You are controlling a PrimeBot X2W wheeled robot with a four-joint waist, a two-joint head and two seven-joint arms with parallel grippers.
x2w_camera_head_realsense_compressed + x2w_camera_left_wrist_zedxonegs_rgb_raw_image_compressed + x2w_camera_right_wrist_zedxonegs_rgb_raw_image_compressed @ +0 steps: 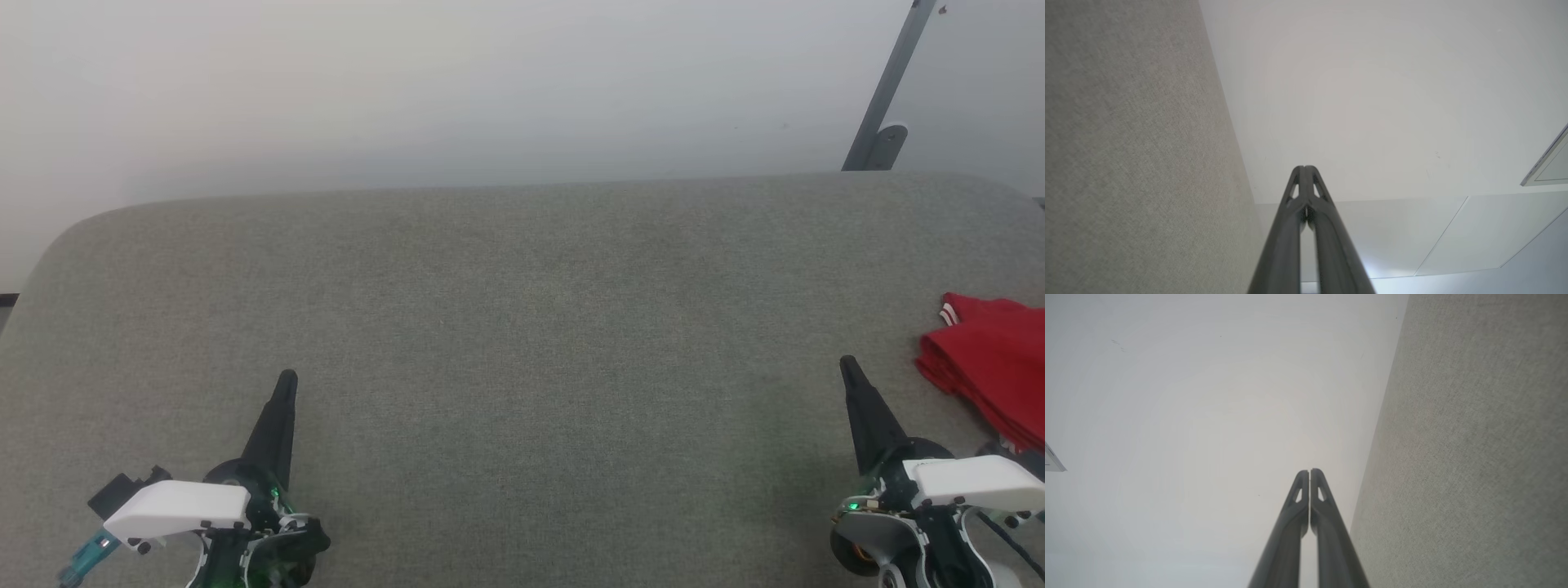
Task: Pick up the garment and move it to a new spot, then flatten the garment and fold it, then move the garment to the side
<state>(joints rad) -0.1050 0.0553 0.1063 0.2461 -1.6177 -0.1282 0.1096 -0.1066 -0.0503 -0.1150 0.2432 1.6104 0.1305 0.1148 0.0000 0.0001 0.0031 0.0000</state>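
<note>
Task looks near end. Red shirt folded into compact stack, parked at far right of grey padded surface (partly cut by frame edge). Judged: pick, flatten, fold and move aside all done; nothing obvious left. Jaws of left gripper pressed together, empty. Same for right gripper: near shirt, not touching. No container in play; shirt lies straight on surface.

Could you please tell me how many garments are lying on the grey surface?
1. The red garment lies at the grey surface's far right edge, right of the right gripper and apart from it; the picture cuts it off, so more may lie beyond.
</note>
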